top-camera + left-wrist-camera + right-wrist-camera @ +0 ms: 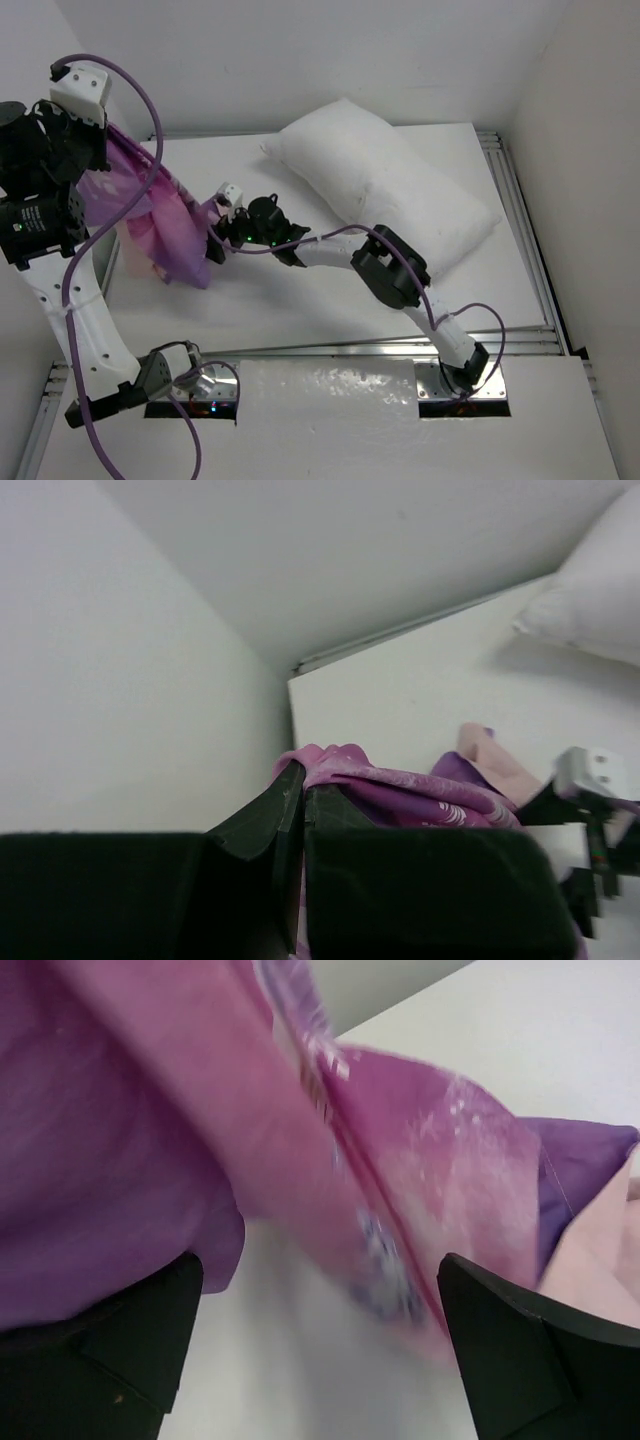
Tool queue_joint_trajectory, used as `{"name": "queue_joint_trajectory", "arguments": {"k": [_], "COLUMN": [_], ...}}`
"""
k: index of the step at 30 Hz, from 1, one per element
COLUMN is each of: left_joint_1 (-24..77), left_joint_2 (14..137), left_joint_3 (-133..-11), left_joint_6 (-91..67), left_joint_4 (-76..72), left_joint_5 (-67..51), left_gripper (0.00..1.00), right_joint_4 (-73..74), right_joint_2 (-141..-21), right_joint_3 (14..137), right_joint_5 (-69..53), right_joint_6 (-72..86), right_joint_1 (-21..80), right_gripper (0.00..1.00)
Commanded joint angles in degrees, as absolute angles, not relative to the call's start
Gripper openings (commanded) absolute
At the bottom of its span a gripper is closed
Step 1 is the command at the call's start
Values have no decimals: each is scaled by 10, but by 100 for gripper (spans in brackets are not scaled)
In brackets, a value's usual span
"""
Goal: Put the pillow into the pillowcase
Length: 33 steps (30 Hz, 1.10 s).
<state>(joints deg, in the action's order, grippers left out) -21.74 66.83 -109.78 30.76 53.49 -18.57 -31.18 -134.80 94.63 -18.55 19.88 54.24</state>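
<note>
Pillow (390,190) lies on table (300,300), outside bunched, hanging pillowcase (170,230).

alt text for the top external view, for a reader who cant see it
The left hand, raised at the view's left, pinches a purple-pink pillowcase that hangs toward the white table. The right hand sits open at the case's lower edge. A plump white pillow lies diagonally beyond it.

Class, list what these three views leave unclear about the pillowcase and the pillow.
- Top view: where the mouth of the pillowcase is, lost in its own hanging folds.
- Right wrist view: the pillowcase print, blurred, filling the frame above the open right gripper.
- Left wrist view: most of the pillow, cut off by the right edge.
</note>
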Motion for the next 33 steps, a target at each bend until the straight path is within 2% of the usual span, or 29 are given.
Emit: {"name": "queue_joint_trajectory", "arguments": {"k": [1, 3, 5, 6, 7, 8, 10, 15, 19, 24, 29, 33], "left_joint_1": [-214, -214, -214, -214, -214, -214, -214, -215, -214, -214, -215, -215], "left_joint_2": [681, 683, 685, 685, 686, 686, 692, 702, 708, 692, 680, 679], "left_joint_3": [-1113, -1114, -1112, -1111, -1112, -1114, -1121, -1178, -1230, -1273, -1265, -1188], "left_joint_6": [285, 287, 295, 294, 293, 288, 266, 198, 146, 143, 142, 133], "left_joint_4": [529, 532, 538, 541, 543, 544, 541, 504, 494, 503, 510, 497], "left_joint_5": [-286, -289, -308, -329, -341, -352, -367, -276, -194, -135, -63, 7], "left_gripper": [0, 0, 0, 0, 0, 0, 0, 0, 0, 0, 0, 0], "right_joint_4": [-368, -372, -396, -403, -410, -430, -454, -525, -586, -543, -396, -277], "right_joint_2": [-1389, -1399, -1403, -1404, -1404, -1404, -1391, -1291, -1142, -923, -796, -780], "right_joint_3": [1001, 1008, 1004, 1002, 998, 997, 971, 847, 661, 529, 530, 588], "right_joint_5": [-116, -108, -105, -106, -105, -104, -87, -48, -45, -167, -256, -265], "right_joint_6": [238, 238, 254, 259, 264, 271, 281, 301, 295, 172, 169, 169], "right_joint_1": [547, 546, 546, 547, 546, 547, 546, 505, 456, 450, 446, 433], "right_gripper": [99, 98, 88, 79, 67, 33, 0, 0, 0, 0, 0, 0]}}
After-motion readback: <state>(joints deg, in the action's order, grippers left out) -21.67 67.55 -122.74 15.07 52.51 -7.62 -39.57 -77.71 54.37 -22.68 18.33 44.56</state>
